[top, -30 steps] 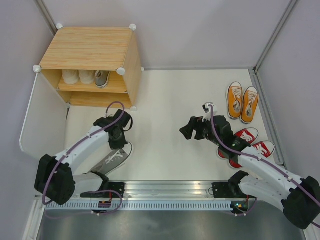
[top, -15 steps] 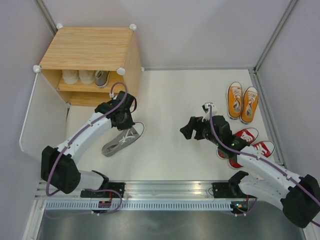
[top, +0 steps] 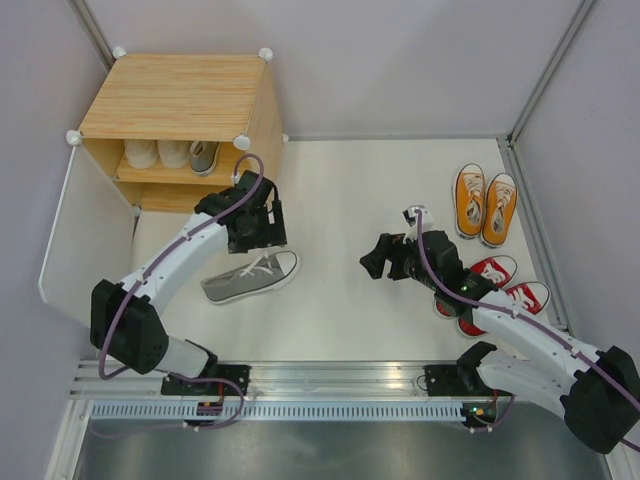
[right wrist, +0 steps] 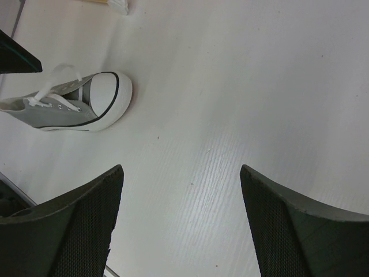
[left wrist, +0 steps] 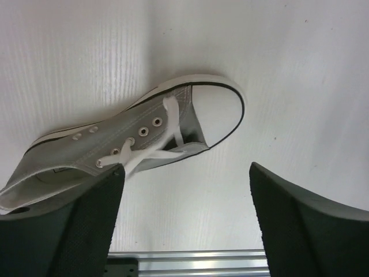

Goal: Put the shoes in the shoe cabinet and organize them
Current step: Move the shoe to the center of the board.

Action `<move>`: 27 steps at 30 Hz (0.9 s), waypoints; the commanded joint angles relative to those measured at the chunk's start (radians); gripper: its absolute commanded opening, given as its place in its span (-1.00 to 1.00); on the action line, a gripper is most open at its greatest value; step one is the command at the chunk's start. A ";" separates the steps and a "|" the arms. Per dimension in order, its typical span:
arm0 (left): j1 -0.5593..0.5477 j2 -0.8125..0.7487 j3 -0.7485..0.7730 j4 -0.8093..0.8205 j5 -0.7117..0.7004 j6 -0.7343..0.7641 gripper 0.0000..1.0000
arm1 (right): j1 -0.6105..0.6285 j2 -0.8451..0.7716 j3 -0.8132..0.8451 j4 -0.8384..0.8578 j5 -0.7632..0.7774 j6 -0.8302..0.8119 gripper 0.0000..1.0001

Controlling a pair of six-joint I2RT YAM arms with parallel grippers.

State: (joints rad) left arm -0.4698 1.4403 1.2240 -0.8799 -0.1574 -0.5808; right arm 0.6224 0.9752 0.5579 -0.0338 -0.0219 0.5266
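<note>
1. At the far-left corner of the table (top: 340, 200): shoe cabinet (top: 175, 95), light wood, white round connectors at its corners. White door panel (top: 88, 240) swung open, lying out from the cabinet's front-left side.
2. On the cabinet's middle shelf (top: 180, 176): cream pair (top: 157, 152), 2 shoes side by side, and just right of them 1 shelved grey shoe (top: 205, 157). The compartment below is too shadowed to read.
3. On the table just in front of the cabinet, off its right front corner: 1 loose grey shoe (top: 250, 277) (left wrist: 144, 138) (right wrist: 69, 107), white laces and toe cap, toe pointing right, away from the cabinet, heel toward the open door.
4. Between the cabinet's right front corner and the loose grey shoe: left gripper (top: 262, 222) (left wrist: 185, 173), raised above the shoe, jaws spread wide and gripping nothing. In the wrist view 1 finger overlaps the heel end; contact cannot be judged.
5. Well to the right of the cabinet, mid-table: right gripper (top: 378, 262) (right wrist: 180, 173), jaws spread wide, only bare tabletop between them.
6. Far right of the cabinet, by the table's right edge: orange pair (top: 485, 205), 2 shoes side by side, toes toward the far edge.
7. Nearer than the orange pair, equally far from the cabinet: red pair (top: 525, 296), partly hidden under the right arm.
</note>
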 commanded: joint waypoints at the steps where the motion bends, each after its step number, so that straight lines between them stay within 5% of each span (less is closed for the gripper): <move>1: -0.001 -0.049 0.020 -0.062 -0.039 0.088 0.87 | -0.004 0.000 0.005 0.014 0.014 -0.013 0.72; 9: -0.001 -0.031 0.045 -0.076 -0.024 0.314 0.96 | -0.003 0.005 0.007 0.014 0.016 -0.023 0.72; 13: -0.003 0.008 0.062 -0.077 -0.027 0.545 0.96 | -0.003 0.008 0.008 0.009 0.016 -0.028 0.71; 27: -0.003 -0.035 -0.219 0.068 0.084 0.869 0.99 | -0.003 0.013 0.008 0.015 0.014 -0.027 0.72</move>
State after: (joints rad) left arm -0.4717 1.3964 1.0168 -0.8566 -0.1078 0.1635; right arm 0.6224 0.9859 0.5579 -0.0345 -0.0208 0.5179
